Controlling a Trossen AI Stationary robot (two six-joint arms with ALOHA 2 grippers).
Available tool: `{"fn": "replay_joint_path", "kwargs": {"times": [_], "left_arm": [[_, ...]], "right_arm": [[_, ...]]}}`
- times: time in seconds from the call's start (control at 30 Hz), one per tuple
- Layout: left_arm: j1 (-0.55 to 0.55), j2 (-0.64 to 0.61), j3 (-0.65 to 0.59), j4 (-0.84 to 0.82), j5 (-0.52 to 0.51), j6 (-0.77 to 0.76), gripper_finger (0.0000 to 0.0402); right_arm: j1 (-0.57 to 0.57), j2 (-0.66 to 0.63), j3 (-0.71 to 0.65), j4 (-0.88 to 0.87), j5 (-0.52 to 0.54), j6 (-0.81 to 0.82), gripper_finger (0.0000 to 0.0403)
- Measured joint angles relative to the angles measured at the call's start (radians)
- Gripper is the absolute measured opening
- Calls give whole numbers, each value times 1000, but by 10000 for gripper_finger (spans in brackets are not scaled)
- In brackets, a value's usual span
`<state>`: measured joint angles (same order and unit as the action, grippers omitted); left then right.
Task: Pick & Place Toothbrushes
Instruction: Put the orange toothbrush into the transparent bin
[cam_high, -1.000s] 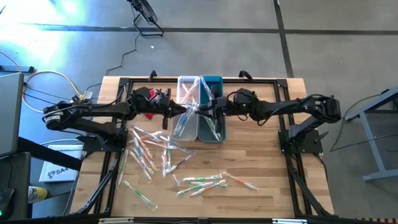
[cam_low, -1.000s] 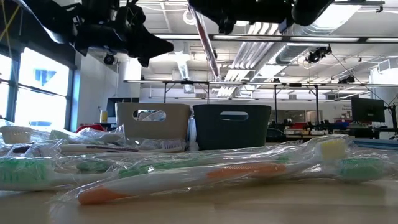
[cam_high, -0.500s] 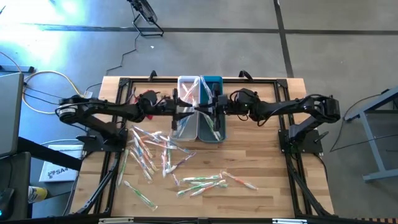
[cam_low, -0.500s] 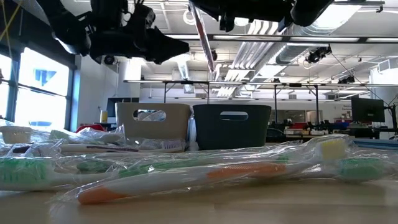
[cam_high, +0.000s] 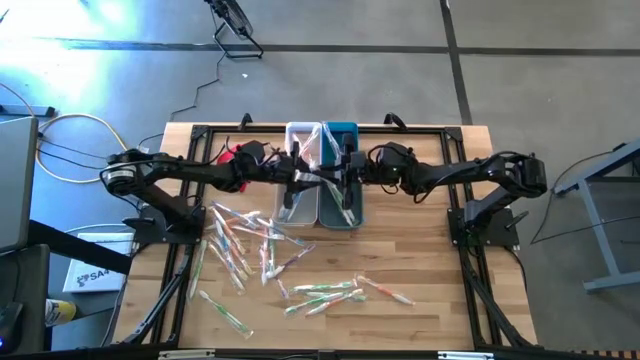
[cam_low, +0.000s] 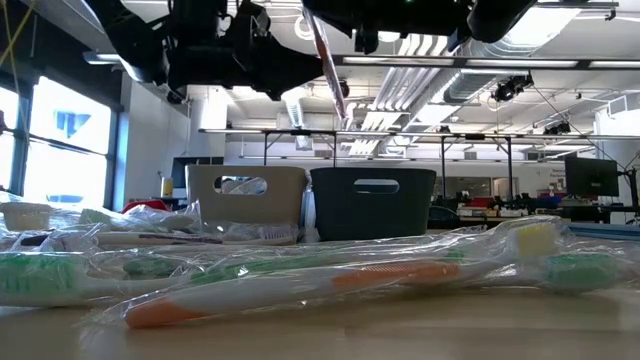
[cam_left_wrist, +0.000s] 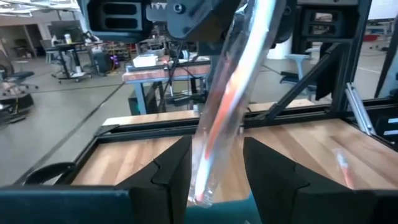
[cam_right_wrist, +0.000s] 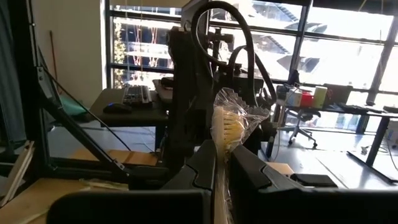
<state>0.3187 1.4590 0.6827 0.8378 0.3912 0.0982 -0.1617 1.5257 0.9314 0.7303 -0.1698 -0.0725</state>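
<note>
My right gripper (cam_right_wrist: 222, 163) reaches in from the table's right and is shut on one wrapped toothbrush (cam_low: 326, 55), held in the air above the white bin (cam_high: 300, 172) and the teal bin (cam_high: 341, 195). My left gripper (cam_left_wrist: 216, 177) comes from the left, open. Its two fingers stand on either side of that same toothbrush (cam_left_wrist: 224, 112), which has an orange-pink handle; whether they touch the wrapper I cannot tell. Many more wrapped toothbrushes (cam_high: 255, 243) lie flat on the table in front of the bins. My right gripper pinches the wrapped toothbrush between its two fingers. The pale bristle head in its crinkled wrapper (cam_right_wrist: 231, 121) sticks out just past the fingertips. The brush (cam_low: 338, 95) is lifted clear of the table and slants down below the gripper, above the bins.
A red cloth (cam_high: 231, 154) lies at the far left under my left arm. A second scatter of toothbrushes (cam_high: 340, 291) lies toward the near edge; some lie in the bins. A black frame (cam_high: 205, 132) runs round the table. Bare wood (cam_high: 420, 255) lies at the near right.
My left gripper has moved a little toward the table's right over the white bin, and its open fingers now straddle the toothbrush held by my right gripper. The toothbrush has stayed where it was.
</note>
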Motion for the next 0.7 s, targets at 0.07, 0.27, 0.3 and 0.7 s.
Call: {"fn": "replay_joint_path", "kwargs": {"times": [0.07, 0.27, 0.3, 0.7], "left_arm": [[-1, 0, 0, 0, 0, 0, 140], [-33, 0, 0, 29, -13, 1, 140], [-41, 0, 1, 35, -33, 1, 140], [-60, 0, 2, 34, -114, -2, 140]], "right_arm": [[0, 0, 0, 0, 20, -1, 13], [1, 3, 0, -10, 34, -2, 13], [1, 3, 0, -11, 34, -2, 13], [1, 4, 0, -18, 39, -1, 13]]}}
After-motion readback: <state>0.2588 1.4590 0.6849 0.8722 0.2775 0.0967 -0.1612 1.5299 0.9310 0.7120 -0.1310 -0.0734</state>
